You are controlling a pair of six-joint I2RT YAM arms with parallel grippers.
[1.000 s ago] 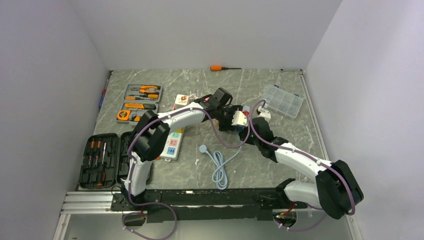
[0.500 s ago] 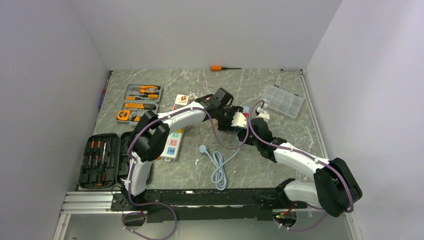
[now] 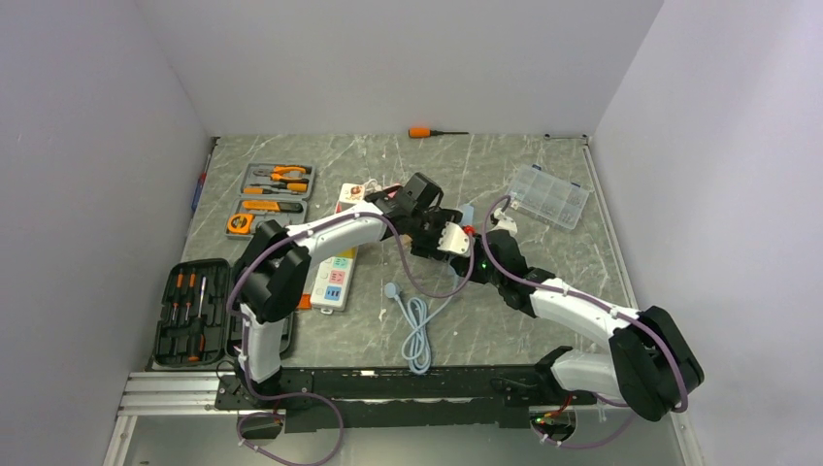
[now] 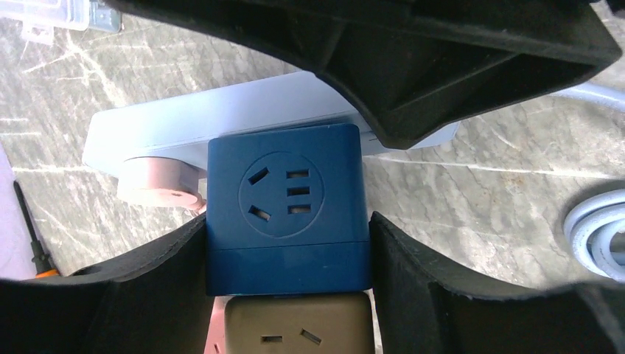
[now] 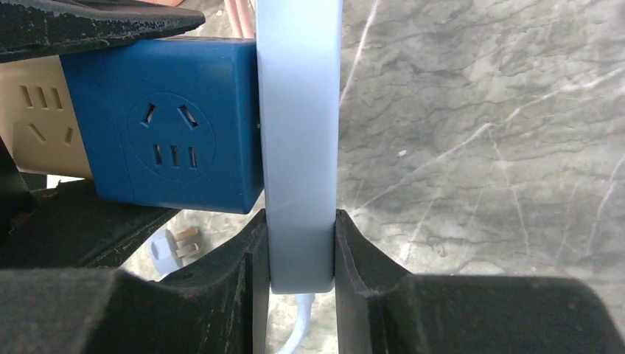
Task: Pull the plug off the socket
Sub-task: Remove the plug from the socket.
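The long white socket strip [image 3: 335, 260] lies flat at left of centre, blue marks at its near end, no gripper on it. My left gripper [image 3: 444, 237] [image 4: 287, 247] is shut on a dark blue cube adapter [image 4: 284, 203], stacked with a tan cube [image 4: 298, 324] and plugged into a shorter light-blue strip [image 4: 221, 122]. A round pink disc [image 4: 158, 184] sits beside the cube. My right gripper [image 3: 474, 249] [image 5: 301, 251] is shut on that light-blue strip [image 5: 298, 110], held on edge above the table; the blue cube [image 5: 173, 144] sticks out of its side.
A coiled grey cable [image 3: 419, 332] with a loose plug [image 3: 393, 289] [image 5: 173, 247] lies near the front. A clear organizer box [image 3: 549, 194] is at back right, an orange screwdriver [image 3: 427, 132] by the back wall, tool trays [image 3: 277, 180] and a black screwdriver case [image 3: 194, 311] at left.
Both grippers have moved a little left and nearer, carrying the light-blue strip and blue cube together. The grey cable has slid left with them.
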